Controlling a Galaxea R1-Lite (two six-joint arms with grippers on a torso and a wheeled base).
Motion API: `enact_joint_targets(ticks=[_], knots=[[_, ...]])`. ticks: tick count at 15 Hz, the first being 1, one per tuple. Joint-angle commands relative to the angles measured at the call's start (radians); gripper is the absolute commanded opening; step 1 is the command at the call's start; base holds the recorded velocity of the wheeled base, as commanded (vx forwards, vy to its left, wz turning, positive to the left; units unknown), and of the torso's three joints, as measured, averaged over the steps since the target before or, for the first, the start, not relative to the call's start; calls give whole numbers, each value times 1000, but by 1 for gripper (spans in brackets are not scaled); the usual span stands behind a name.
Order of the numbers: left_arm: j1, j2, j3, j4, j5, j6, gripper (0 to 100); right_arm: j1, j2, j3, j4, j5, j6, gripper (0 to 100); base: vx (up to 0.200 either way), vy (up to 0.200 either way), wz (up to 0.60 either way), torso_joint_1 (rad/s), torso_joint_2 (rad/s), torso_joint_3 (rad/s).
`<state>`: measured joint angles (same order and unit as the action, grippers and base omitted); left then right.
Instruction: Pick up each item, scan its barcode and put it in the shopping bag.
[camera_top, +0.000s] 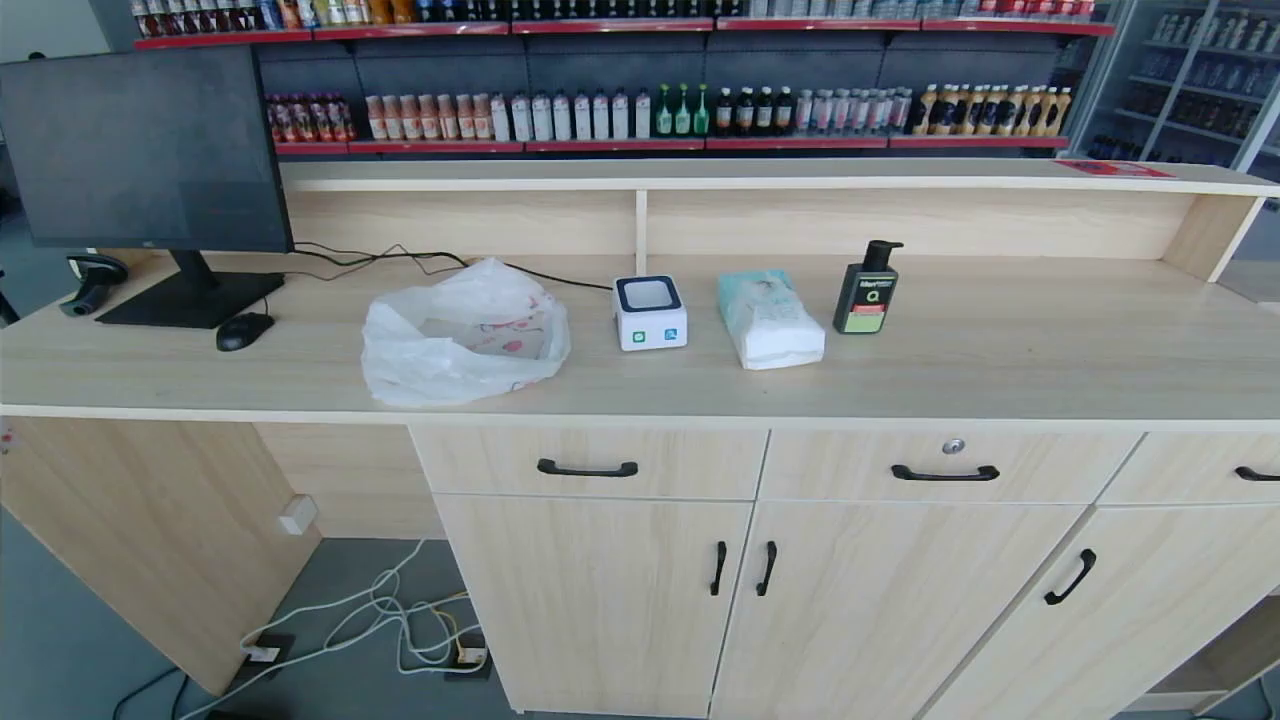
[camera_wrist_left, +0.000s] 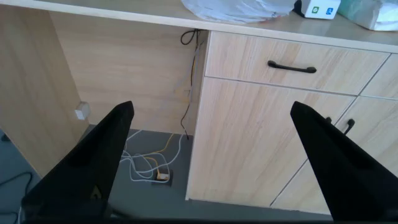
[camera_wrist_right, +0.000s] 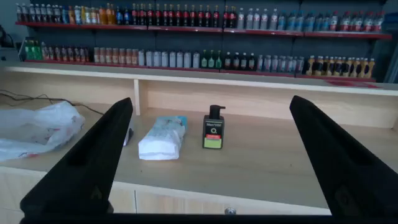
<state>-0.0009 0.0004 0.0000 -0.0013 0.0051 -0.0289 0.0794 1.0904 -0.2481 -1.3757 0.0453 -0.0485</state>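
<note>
Shopping bag (camera_top: 460, 335) left of scanner (camera_top: 650, 312)

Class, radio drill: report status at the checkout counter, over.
Left gripper, right gripper: jaws open, empty. Tissue pack, pump bottle on counter. Shopping bag open. Nothing blocking.

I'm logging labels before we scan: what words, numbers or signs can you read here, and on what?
No text is clear enough to quote.
On the pump bottle: label print too blurred to read.
On the tissue pack: faint print, unreadable.
On the shopping bag: red markings, not legible.
On the scanner: two small icons, no readable words.
On the shelf bottles: labels too small.
</note>
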Motion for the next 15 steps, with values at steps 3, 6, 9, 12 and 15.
enact_joint_targets(ticks=[3,6,9,12,15], knots=[[-1,0,0,0,-1,0,100,22,267,56,-195,28,65,100,0,0,0,0,0,0],[1,0,0,0,1,-2,100,19,322,61,-195,33,29,100,0,0,0,0,0,0],[1,0,0,0,1,-2,100,79,358,184,-195,41,33,100,0,0,0,0,0,0],[1,0,0,0,-1,-2,100,86,356,234,-195,41,33,100,0,0,0,0,0,0],[1,0,0,0,1,-2,100,86,345,248,-195,41,30,100,133,0,0,-2,2,0]])
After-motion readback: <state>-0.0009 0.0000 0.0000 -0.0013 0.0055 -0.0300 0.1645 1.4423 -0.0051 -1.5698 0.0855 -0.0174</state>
